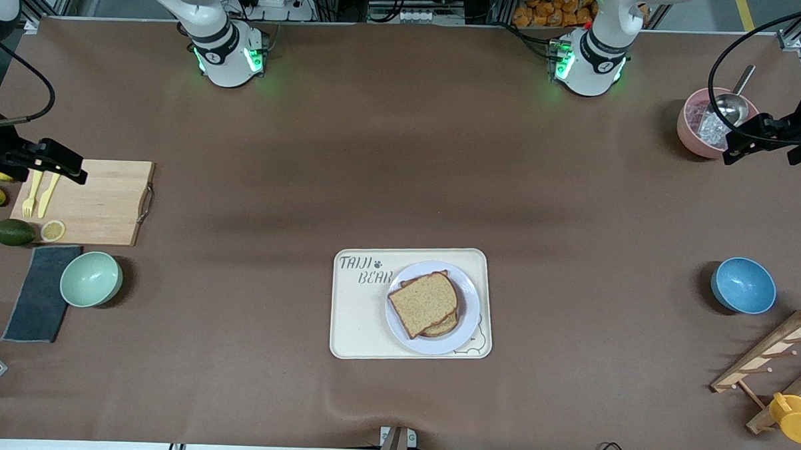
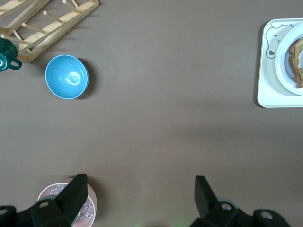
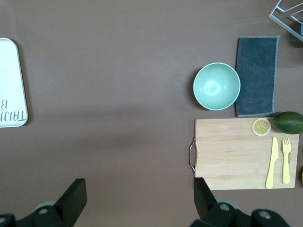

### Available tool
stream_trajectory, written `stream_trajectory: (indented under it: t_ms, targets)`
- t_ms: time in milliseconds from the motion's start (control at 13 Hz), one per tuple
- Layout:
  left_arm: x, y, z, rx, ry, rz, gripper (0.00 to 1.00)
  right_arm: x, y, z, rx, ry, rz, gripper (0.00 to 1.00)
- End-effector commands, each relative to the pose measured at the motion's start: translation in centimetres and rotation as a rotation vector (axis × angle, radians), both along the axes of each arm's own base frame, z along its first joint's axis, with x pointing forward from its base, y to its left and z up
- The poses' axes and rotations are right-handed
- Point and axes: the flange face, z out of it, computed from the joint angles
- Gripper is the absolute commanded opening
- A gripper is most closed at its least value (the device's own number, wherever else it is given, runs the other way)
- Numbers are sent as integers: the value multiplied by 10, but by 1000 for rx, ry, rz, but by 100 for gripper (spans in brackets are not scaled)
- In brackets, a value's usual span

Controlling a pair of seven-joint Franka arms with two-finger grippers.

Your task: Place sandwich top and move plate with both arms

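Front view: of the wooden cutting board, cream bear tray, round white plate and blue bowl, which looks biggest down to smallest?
1. Cream bear tray
2. Wooden cutting board
3. Round white plate
4. Blue bowl

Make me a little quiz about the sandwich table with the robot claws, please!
1. True or false: the sandwich top lies on the plate.
2. What does the plate sit on: A the cutting board, B the tray, C the green bowl?
3. Fill in: the left claw hangs open over the ____ bowl, while the right claw hangs open over the cutting board.

Key: 1 true; 2 B; 3 pink.
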Motion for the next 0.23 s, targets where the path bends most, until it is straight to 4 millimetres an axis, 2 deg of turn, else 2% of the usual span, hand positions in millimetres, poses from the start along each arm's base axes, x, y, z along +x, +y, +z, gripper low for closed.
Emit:
stream_trajectory:
  t_ms: [0,153]
  targets:
    - [-3,-7,7,-6,1,-27,100,0,1,2,-7,3,-9,100]
    - [-4,-10,7,-9,1,-21,100,0,1,1,-7,3,-9,100]
